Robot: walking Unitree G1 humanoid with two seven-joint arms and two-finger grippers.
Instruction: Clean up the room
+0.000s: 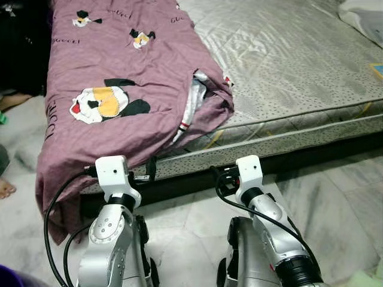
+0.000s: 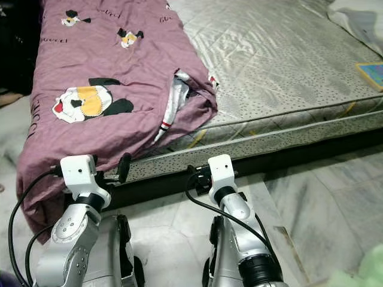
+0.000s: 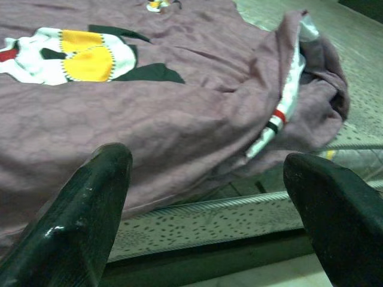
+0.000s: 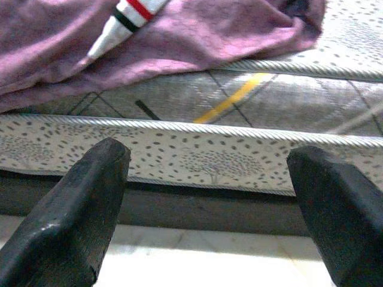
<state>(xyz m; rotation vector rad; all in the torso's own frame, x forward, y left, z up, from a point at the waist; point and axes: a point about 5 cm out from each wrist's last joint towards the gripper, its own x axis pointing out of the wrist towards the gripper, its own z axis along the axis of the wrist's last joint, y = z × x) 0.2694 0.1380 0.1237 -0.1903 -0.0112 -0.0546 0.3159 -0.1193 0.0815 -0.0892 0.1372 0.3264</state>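
Purple blanket (image 1: 114, 89) with cartoon prints covers the left part of my grey mattress (image 1: 287, 66), one corner hanging over the near edge toward the marble floor (image 1: 335, 197). A white striped cloth (image 1: 190, 104) peeks from its bunched fold. My left gripper (image 3: 206, 197) faces that edge, spread wide. My right gripper (image 4: 209, 203), beside it, is spread wide too, holding nothing.
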